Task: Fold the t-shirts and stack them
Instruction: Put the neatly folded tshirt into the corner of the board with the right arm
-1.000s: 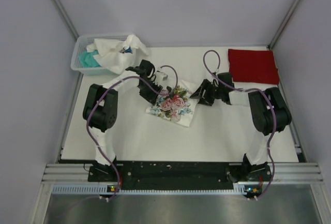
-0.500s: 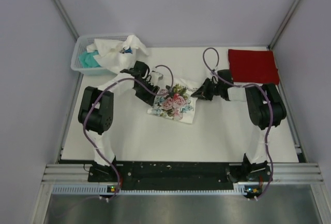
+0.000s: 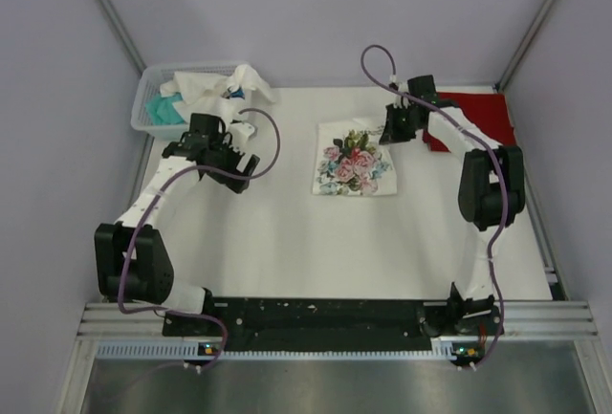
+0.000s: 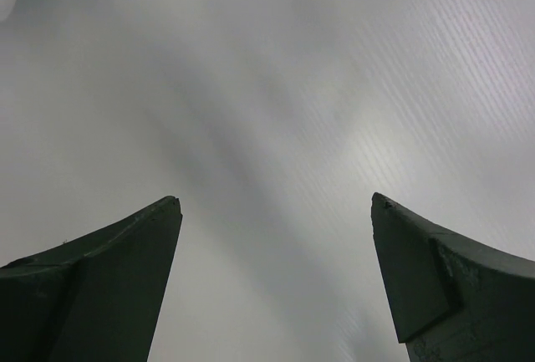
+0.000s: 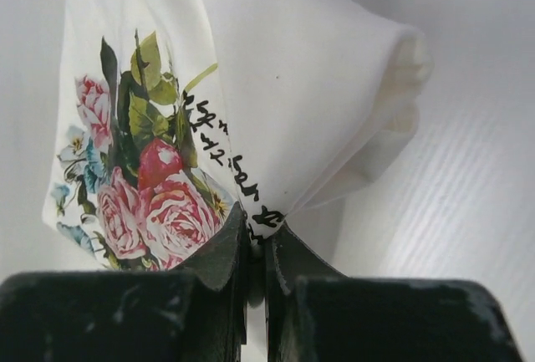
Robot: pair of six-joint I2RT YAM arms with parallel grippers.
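The folded white t-shirt with the rose print [image 3: 355,162] lies mid-table, its far right corner lifted. My right gripper [image 3: 390,134] is shut on that corner; in the right wrist view the cloth [image 5: 276,86] is pinched between the fingers [image 5: 219,253] at the gripper [image 5: 261,232]. A folded red t-shirt [image 3: 483,108] lies at the back right, partly behind the right arm. My left gripper [image 3: 234,173] stands open and empty over bare table [image 4: 276,128], well left of the rose shirt. More white and teal t-shirts [image 3: 215,94] are heaped in the basket.
A small white plastic basket [image 3: 153,119] stands at the back left corner, cloth spilling over its rim. Metal frame posts rise at both back corners. The arm bases sit on the rail along the near edge.
My right gripper has closed on the rose shirt's corner and dragged the shirt right and toward the back. My left gripper has let go, opened wide and pulled away to the left.
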